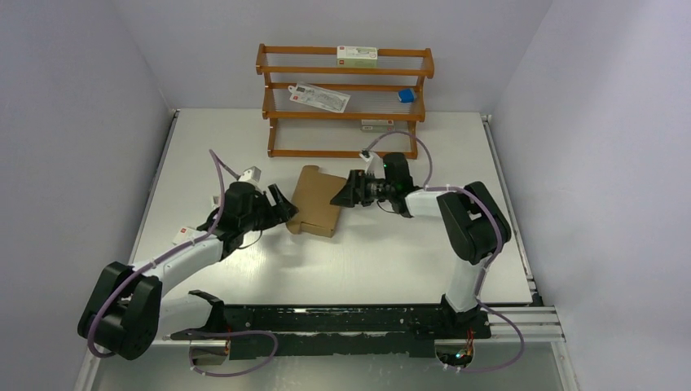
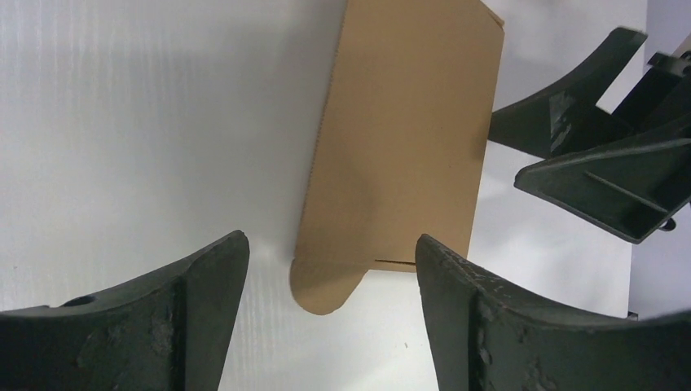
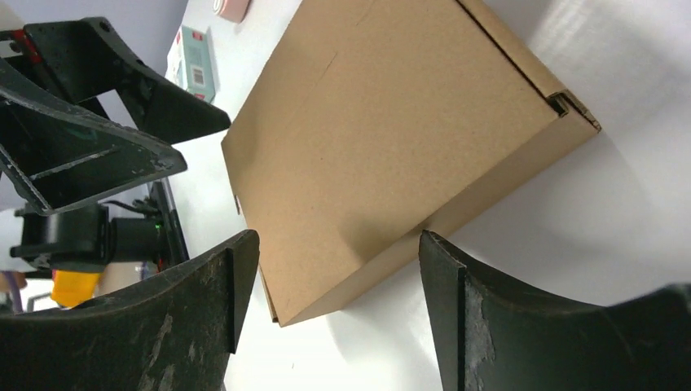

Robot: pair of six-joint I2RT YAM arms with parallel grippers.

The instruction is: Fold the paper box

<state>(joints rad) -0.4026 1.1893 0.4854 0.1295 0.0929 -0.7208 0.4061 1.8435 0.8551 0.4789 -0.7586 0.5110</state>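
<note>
Since the paper box (image 1: pixel 316 201) lies lengthwise between them, the left gripper (image 1: pixel 283 205) and right gripper (image 1: pixel 343 192) flank its long sides, jaws spread, empty.

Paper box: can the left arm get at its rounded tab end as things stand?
Probably yes. The left fingers stand open, facing the paper box at its tab end with nothing between them; the right fingers sit off to one side.

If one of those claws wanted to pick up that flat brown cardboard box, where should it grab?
Probably the rounded flap jutting from the flat brown cardboard box, coming from the left gripper's side: it is thin, sticks out past the body, and lies between those open fingers.
</note>
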